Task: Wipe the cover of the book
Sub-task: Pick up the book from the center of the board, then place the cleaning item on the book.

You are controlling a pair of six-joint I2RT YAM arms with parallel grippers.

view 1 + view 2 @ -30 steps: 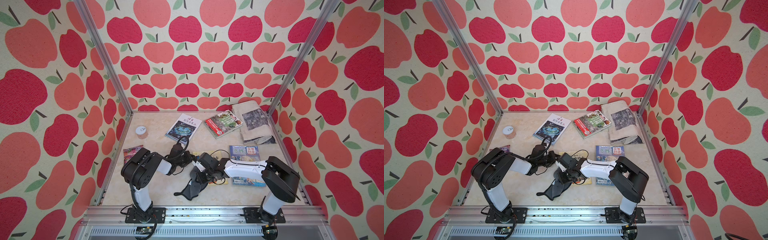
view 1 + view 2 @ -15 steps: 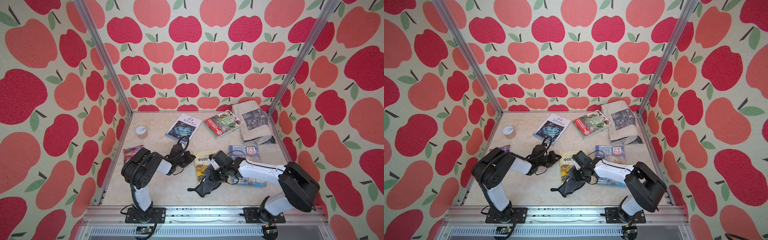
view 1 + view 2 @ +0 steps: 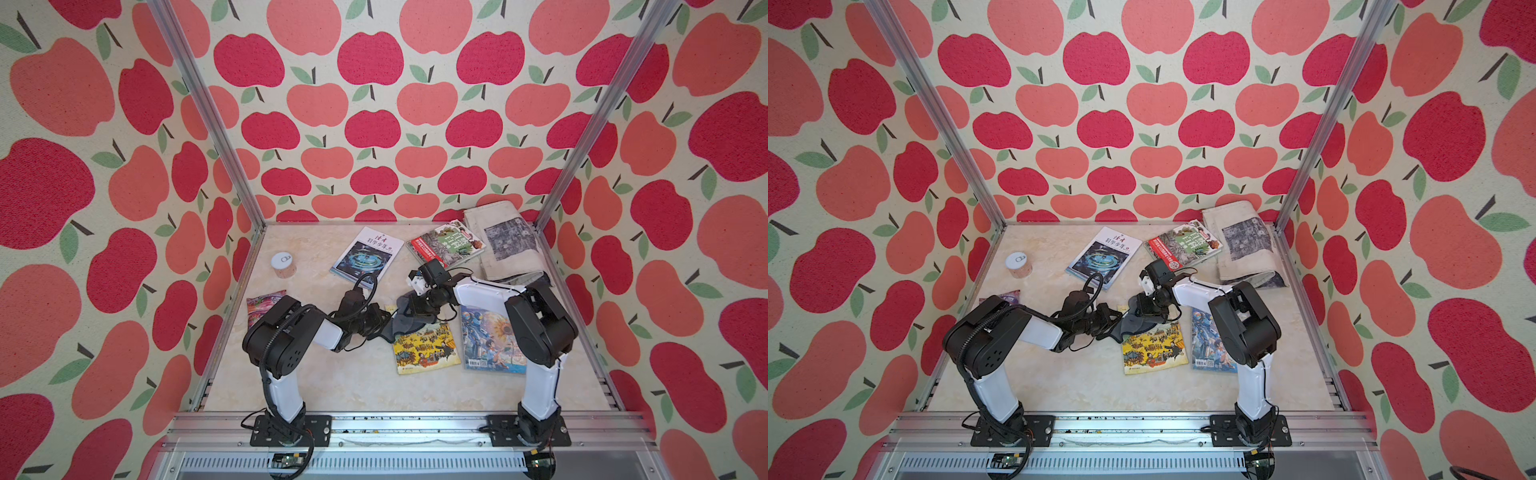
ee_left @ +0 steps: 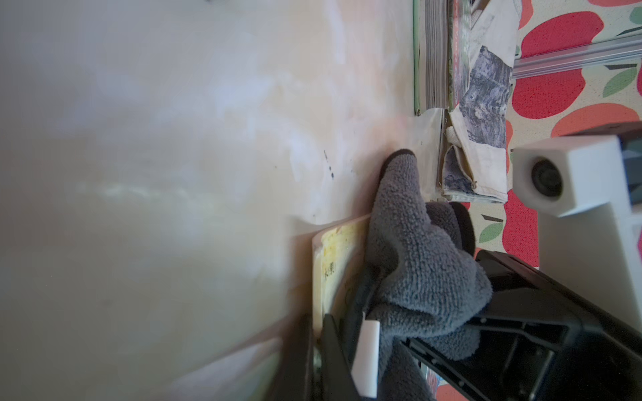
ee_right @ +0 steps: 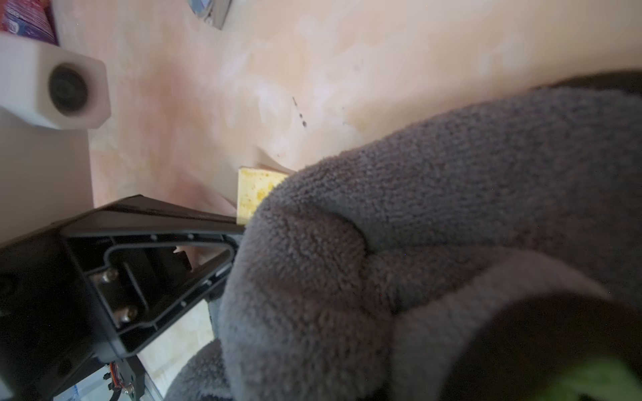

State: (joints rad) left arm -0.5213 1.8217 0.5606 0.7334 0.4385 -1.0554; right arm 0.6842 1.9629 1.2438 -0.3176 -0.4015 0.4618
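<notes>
Our R gripper [image 3: 417,311] is clamped on the grey cloth [image 3: 402,325]; the cloth hides its tips. Our L gripper [image 3: 381,322] is pressed together by the book's far left corner, and we can't tell if it touches. The book [image 3: 427,350] lies flat mid table [image 3: 332,382], its far edge under the cloth. R wrist view is mostly blurry cloth.

Chinese title "科学少年" on the white-topped book [image 3: 365,253]
</notes>
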